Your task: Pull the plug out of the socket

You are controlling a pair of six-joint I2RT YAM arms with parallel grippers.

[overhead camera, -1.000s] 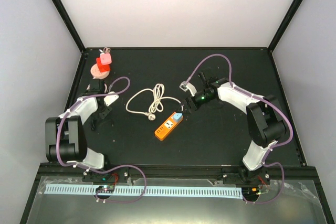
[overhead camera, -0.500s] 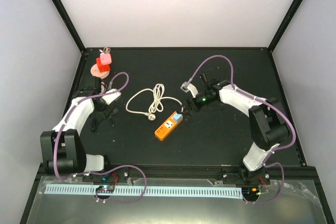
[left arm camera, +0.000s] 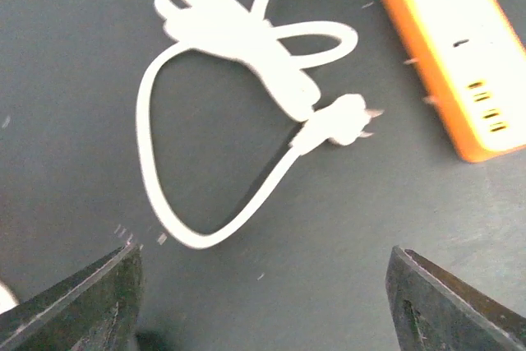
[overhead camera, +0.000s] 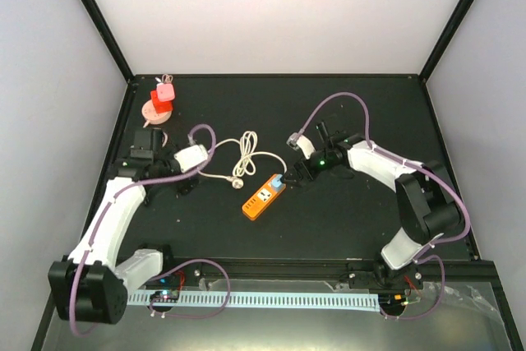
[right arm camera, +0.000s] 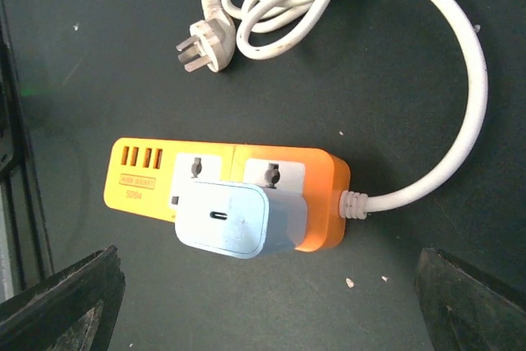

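Plug (right arm camera: 226, 223) sits in orange socket (right arm camera: 322, 191), blk table (overhead camera: 345, 211), white walls (overhead camera: 271, 14).

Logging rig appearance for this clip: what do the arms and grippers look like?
Both the left arm and right arm have white shells with black joints, and a purple cable loops along each. A green light glows near the right wrist. The fingers are dark, wedge-shaped.
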